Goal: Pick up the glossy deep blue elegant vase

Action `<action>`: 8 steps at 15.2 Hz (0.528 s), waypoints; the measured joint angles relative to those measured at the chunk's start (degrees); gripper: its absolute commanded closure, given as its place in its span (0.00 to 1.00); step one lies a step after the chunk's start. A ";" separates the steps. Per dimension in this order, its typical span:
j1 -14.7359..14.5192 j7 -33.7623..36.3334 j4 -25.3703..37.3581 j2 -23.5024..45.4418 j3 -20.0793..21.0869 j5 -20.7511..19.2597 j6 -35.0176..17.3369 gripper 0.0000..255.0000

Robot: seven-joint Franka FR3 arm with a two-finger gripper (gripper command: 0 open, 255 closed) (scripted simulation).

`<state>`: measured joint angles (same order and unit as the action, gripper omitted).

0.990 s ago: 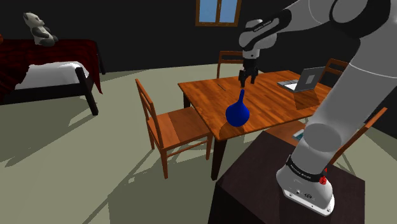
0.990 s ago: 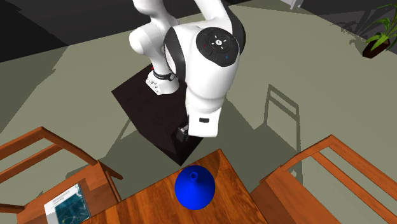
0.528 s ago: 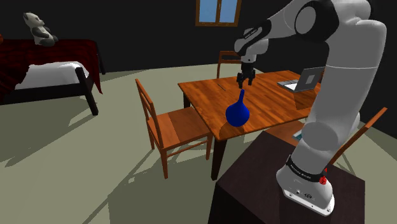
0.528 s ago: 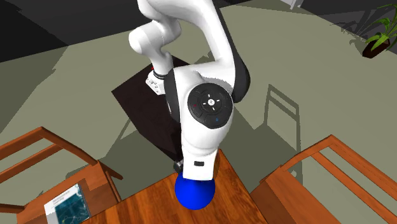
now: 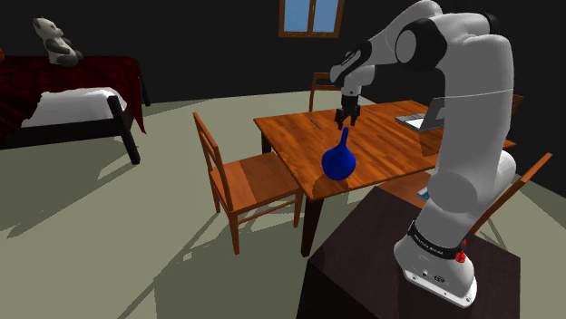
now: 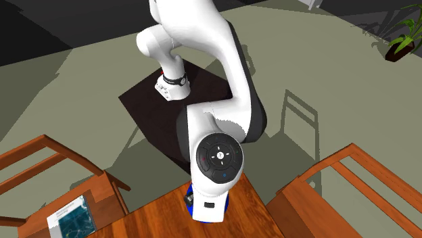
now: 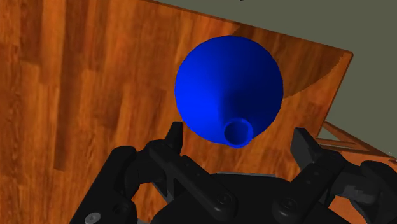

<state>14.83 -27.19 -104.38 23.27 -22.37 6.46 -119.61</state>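
While the deep blue vase [image 5: 338, 161] stands upright near the edge of the wooden worktop [image 5: 295, 131] closest to the stand, the black pincer [image 5: 348, 116] hangs just above its narrow neck, fingers [image 7: 174, 137] spread apart, touching nothing. A wooden chair [image 5: 238, 172] stands alongside.

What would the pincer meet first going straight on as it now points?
Probably the narrow neck of the glossy deep blue round-bellied vase, which sits centred under the open black pincer; the gap to it is unclear.
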 measured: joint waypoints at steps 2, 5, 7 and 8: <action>0.04 -0.07 -0.68 0.77 0.21 0.36 -1.39 0.00; 0.23 -0.30 -1.02 1.78 0.43 0.79 -2.68 1.00; 0.25 -0.31 -0.99 1.97 0.47 0.86 -2.85 1.00; 0.25 -0.31 -0.99 1.98 0.49 0.88 -2.88 1.00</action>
<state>15.08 -27.50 -105.37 25.26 -21.89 7.34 -122.49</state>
